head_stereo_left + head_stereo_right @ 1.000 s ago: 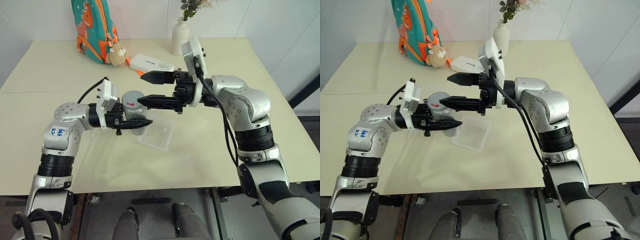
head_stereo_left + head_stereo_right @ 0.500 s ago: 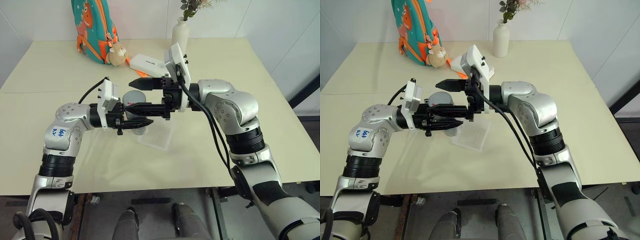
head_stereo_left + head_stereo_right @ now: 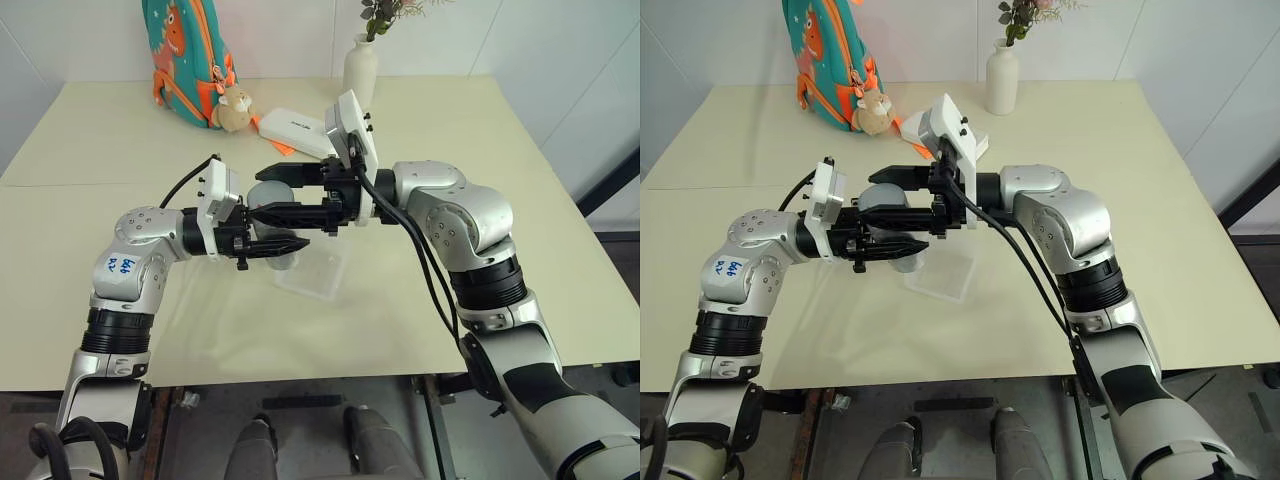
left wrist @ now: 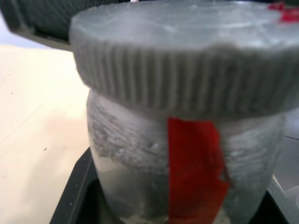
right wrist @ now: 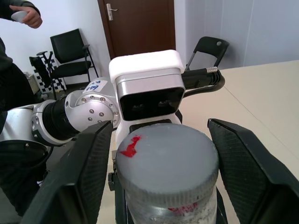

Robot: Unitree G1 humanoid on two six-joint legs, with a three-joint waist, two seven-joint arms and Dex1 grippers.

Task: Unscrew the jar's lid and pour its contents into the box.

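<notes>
The jar (image 3: pixel 268 199) sits above the surface (image 3: pixel 120 140), held in the left claw (image 3: pixel 284 246), with the lid (image 5: pixel 167 154) on top of it. The right claw (image 3: pixel 278 193) reaches in from the right, its fingers (image 5: pixel 91 172) on either side of the lid. The box (image 3: pixel 325 270) lies on the surface just below and right of the jar. Behind stand a vase (image 3: pixel 360 70) and, left of it, an oblong case (image 3: pixel 292 127), a plush toy (image 3: pixel 235 108) and a backpack (image 3: pixel 185 55).
</notes>
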